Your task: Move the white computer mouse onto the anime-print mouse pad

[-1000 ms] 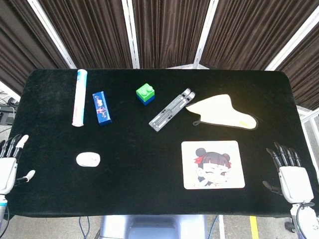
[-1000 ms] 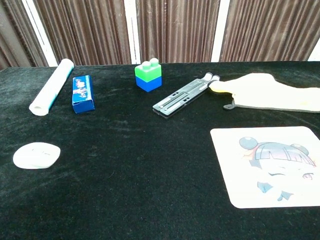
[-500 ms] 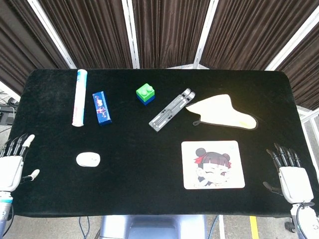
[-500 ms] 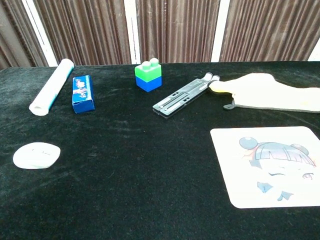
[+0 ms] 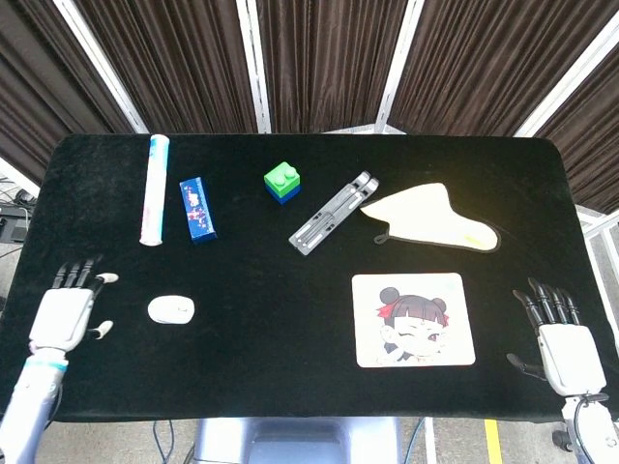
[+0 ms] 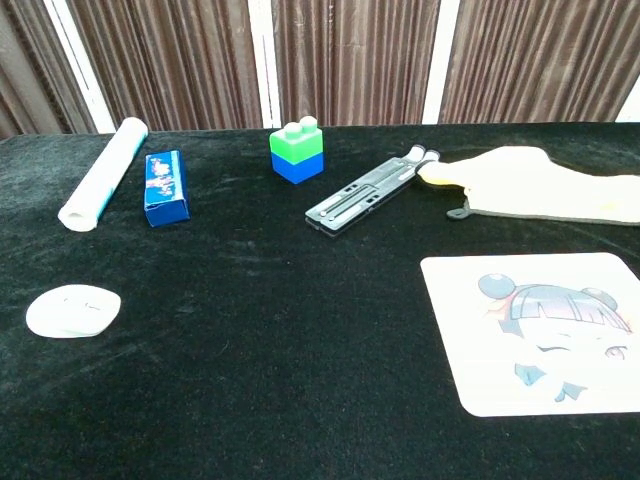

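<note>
The white computer mouse [image 5: 171, 309] [image 6: 73, 310] lies on the black table at the front left. The anime-print mouse pad [image 5: 413, 319] [image 6: 540, 329] lies flat at the front right, far from the mouse. My left hand [image 5: 66, 311] hovers over the table's left side, a short way left of the mouse, fingers spread and holding nothing. My right hand [image 5: 561, 342] stays over the table's right front corner, open and empty, right of the pad. Neither hand shows in the chest view.
At the back left lie a white tube [image 5: 154, 188] and a blue box [image 5: 197, 209]. A green-and-blue block [image 5: 282, 182], a grey folding stand [image 5: 333, 214] and a cream oven mitt [image 5: 435, 217] sit across the back middle and right.
My left hand has moved right and forward, from over the table's left edge to further in, closer to the mouse. The right hand and all objects have stayed put.
</note>
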Controlling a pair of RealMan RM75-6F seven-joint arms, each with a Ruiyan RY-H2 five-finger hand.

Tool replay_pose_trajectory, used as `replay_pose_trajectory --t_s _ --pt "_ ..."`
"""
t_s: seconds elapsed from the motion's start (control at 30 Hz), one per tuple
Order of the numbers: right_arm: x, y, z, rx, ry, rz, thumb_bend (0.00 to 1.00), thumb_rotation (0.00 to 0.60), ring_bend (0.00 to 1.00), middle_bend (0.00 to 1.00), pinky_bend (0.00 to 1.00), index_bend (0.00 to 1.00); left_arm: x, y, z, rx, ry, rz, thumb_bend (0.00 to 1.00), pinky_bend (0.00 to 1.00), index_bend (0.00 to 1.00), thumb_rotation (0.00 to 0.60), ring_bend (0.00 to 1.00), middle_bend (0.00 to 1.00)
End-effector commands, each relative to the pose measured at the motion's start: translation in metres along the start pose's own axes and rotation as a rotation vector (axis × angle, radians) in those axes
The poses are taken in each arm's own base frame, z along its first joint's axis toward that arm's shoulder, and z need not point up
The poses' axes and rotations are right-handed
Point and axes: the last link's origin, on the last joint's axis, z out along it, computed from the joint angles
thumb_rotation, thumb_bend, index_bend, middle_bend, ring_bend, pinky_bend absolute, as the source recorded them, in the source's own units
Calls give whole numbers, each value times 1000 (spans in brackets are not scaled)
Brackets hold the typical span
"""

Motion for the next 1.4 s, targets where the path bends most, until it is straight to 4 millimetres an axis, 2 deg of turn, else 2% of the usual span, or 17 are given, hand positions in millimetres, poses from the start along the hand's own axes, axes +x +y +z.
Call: replay_pose_trajectory --t_s 0.03,0.4,0.6,1.03,1.4 --pt "1 0 -1 6 5 5 53 600 0 0 0 116 -9 21 12 -26 -52 5 205 0 274 600 0 0" --pt "5 -2 -3 23 13 25 55 600 0 0 0 116 -25 64 31 -56 -122 36 208 0 275 600 0 0" --pt "6 -2 -3 26 16 33 55 600 0 0 0 115 -32 78 40 -58 -144 59 205 0 305 600 0 0" --pt "9 -2 -4 28 20 53 57 600 0 0 0 116 -41 81 46 -26 -170 93 206 0 326 600 0 0" --pt "9 -2 -4 32 17 56 57 600 0 0 0 115 -48 89 50 -27 -185 98 292 0 486 600 0 0"
